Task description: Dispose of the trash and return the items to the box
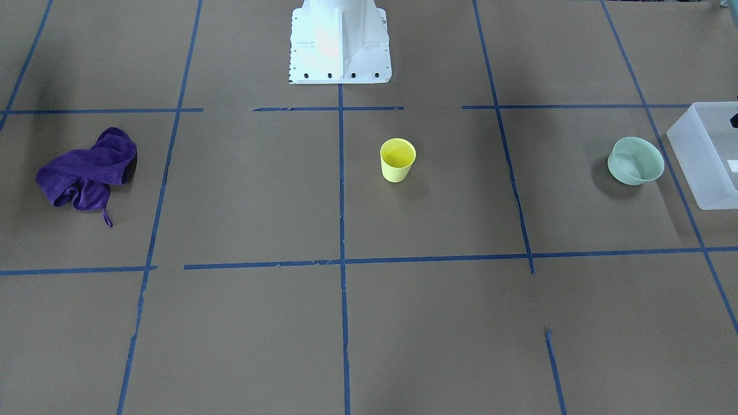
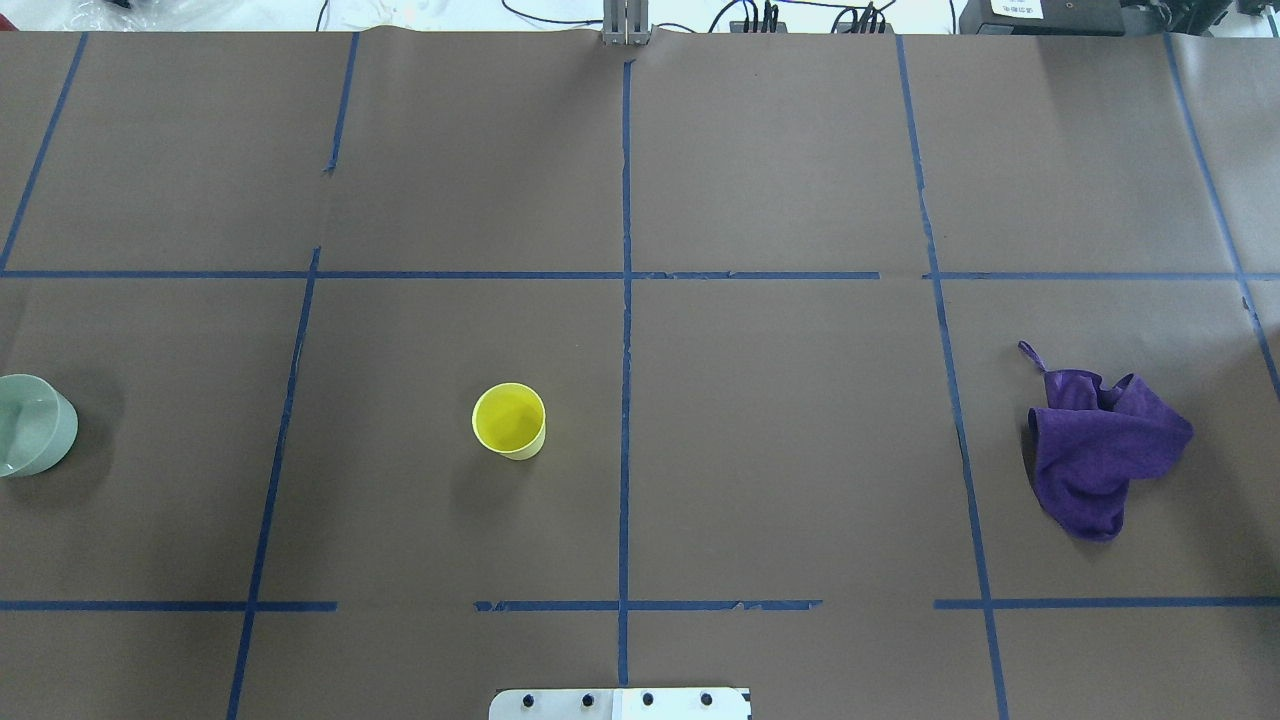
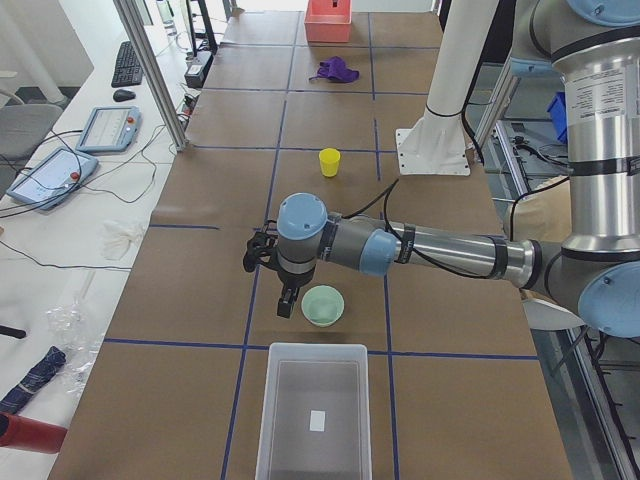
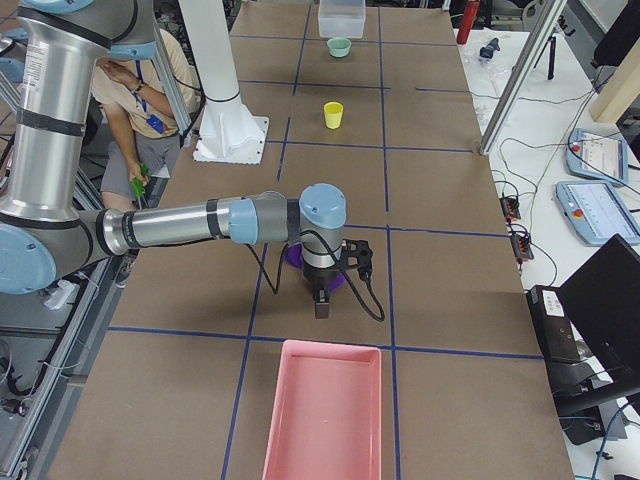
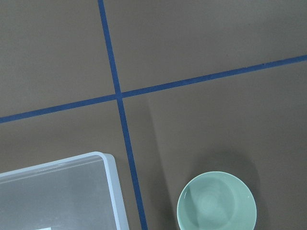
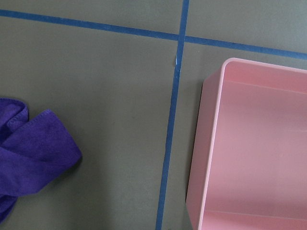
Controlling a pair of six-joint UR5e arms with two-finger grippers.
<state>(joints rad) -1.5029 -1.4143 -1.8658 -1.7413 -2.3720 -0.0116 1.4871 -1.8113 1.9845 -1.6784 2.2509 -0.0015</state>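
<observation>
The yellow cup [image 1: 398, 159] stands upright near the table's middle, also in the overhead view [image 2: 510, 420]. The mint-green bowl [image 1: 635, 161] sits upright beside the translucent box [image 1: 700, 167]; the left wrist view shows both the bowl [image 5: 216, 201] and a corner of the box [image 5: 112, 182], a little apart. My left gripper [image 3: 287, 300] hangs above the table just beside the bowl [image 3: 323, 305]. My right gripper [image 4: 320, 300] hangs between the purple cloth [image 4: 342, 284] and the pink bin. Both grippers show only in the side views, so I cannot tell whether they are open or shut.
The crumpled purple cloth [image 1: 86, 170] lies at the table's right end, near an empty pink bin [image 6: 211, 143]. The white robot base [image 1: 340, 46] stands at the table's edge. Blue tape lines grid the brown table. A person sits behind the robot [image 4: 140, 90].
</observation>
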